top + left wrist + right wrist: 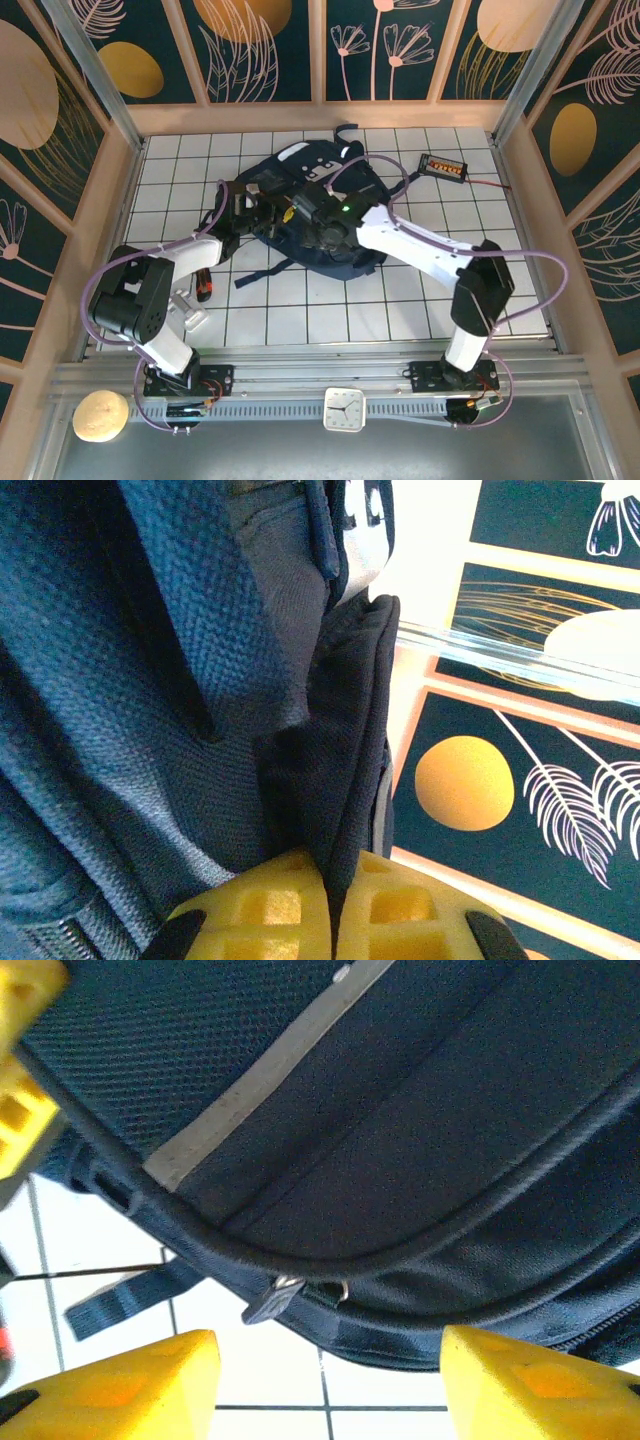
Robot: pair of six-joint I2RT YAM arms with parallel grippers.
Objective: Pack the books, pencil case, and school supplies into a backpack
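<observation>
The left gripper is pinching a dark fold of the backpack; the right gripper is standing parted, the zipper pull lying just beyond its fingertips.

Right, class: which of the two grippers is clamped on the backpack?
The left gripper: its yellow fingers are shut on a dark fold of the backpack. The right gripper stands open, holding nothing, near the zip pull.

1. Large navy blue fabric backpack — its middle is hidden beneath both arms from above, and both wrist views cut it off at the edges.
2. Left gripper — bottom edge crops its yellow fingers.
3. Small dark red-tipped object by left arm: too small to identify.
</observation>
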